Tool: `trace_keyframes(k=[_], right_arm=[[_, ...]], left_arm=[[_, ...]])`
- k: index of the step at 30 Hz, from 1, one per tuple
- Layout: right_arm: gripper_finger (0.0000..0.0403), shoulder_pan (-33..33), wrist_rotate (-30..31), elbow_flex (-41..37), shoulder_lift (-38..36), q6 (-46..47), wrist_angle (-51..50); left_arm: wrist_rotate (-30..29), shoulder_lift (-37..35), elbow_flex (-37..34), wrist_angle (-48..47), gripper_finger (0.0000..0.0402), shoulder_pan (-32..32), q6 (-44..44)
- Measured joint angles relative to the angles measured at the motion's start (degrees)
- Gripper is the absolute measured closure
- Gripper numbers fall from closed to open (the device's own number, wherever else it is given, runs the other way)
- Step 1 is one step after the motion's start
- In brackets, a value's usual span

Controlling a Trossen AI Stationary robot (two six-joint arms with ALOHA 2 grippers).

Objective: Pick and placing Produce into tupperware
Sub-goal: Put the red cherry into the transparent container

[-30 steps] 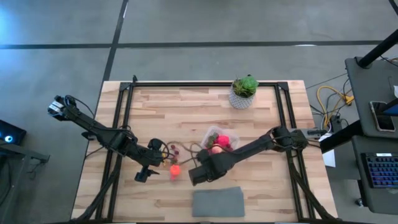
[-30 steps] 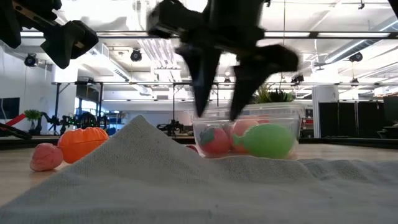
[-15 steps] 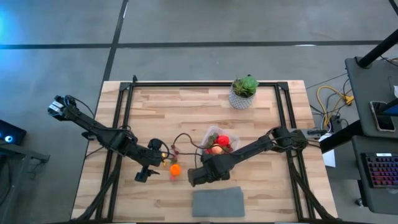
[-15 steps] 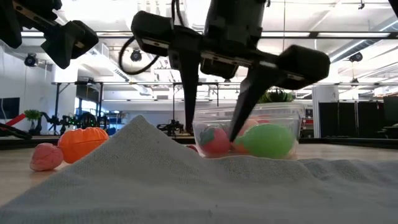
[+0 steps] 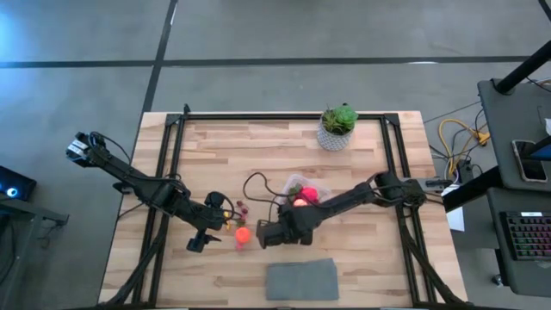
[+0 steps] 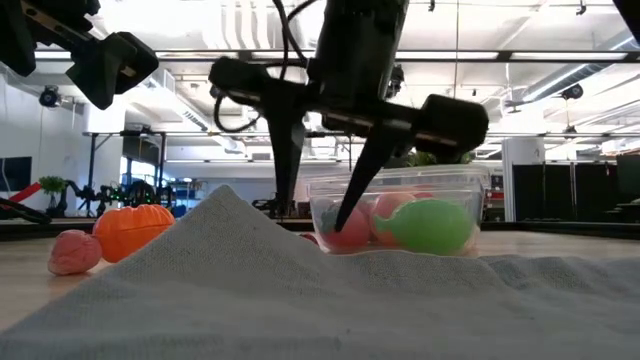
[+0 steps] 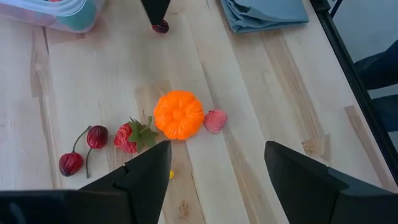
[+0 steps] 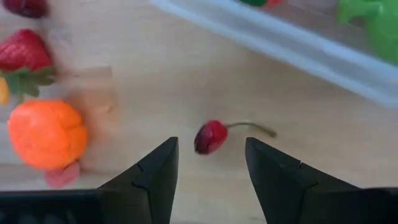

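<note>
The right gripper (image 8: 208, 165) hangs with fingers apart over a lone cherry (image 8: 211, 136) on the tabletop (image 8: 155, 81), just beside the tupperware (image 8: 280, 37). Being small and round, it could squirt sideways as the fingers close — or they pinch only the thin stem. The left gripper (image 7: 214, 171) waits open near the orange pumpkin (image 7: 179, 114).

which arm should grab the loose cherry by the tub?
Right. The right gripper is open with the cherry just ahead between its fingers, beside the tub. The left gripper hangs to the left of the orange pumpkin.

Even overhead light, soft shadows; low view backlit; right wrist view blurred.
</note>
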Motion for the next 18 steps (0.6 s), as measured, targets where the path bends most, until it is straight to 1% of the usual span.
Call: trace_keyframes(k=[6, 18], right_arm=[[0.0224, -1.05, -1.64, -1.42, 0.0, 0.0, 2.51], [0.0225, -0.91, -2.41, -2.74, 0.0, -0.04, 4.18]], left_arm=[[0.0, 0.0, 0.0, 0.0, 0.0157, -0.02, -0.04], [0.0, 0.0, 0.0, -0.02, 0.0157, 0.0, 0.02]])
